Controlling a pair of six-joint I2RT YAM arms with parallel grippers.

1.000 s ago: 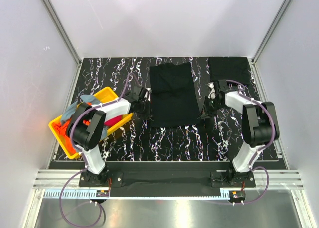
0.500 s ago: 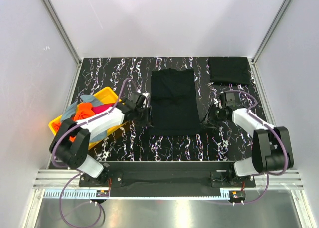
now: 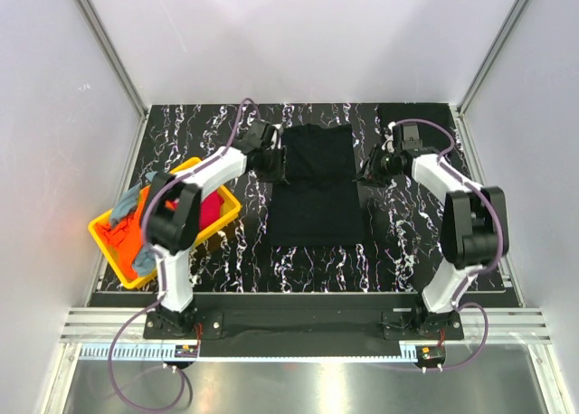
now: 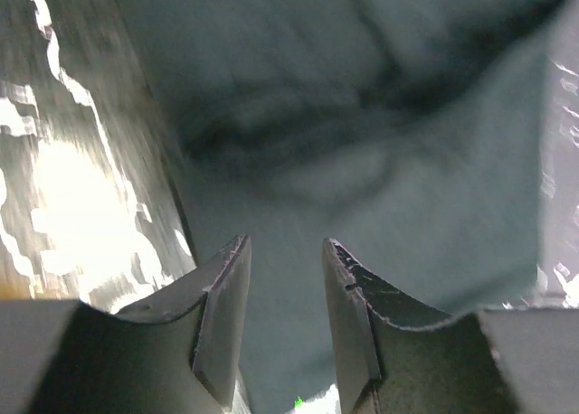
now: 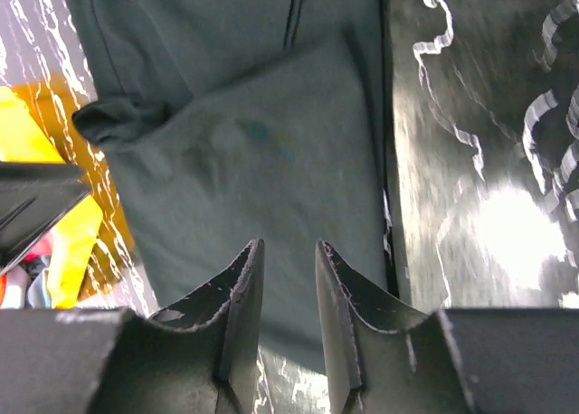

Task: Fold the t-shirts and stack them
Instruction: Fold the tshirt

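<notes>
A black t-shirt lies flat in the middle of the table, with its far part folded over as a second layer. My left gripper is at that layer's left edge and my right gripper at its right edge. In the left wrist view the left gripper is open over the dark cloth, nothing between the fingers. The right gripper is open too, above the shirt near its right edge. Another black t-shirt lies folded at the back right, partly behind the right arm.
A yellow tray stands at the left and holds orange, magenta and grey-blue t-shirts. Its yellow wall shows in the right wrist view. Metal frame posts border the black marbled table.
Both grippers were shut at the shirt's sides and have opened and let go. Both arms have since moved toward the far, folded part. The shirt lies slightly nearer than a second ago.
</notes>
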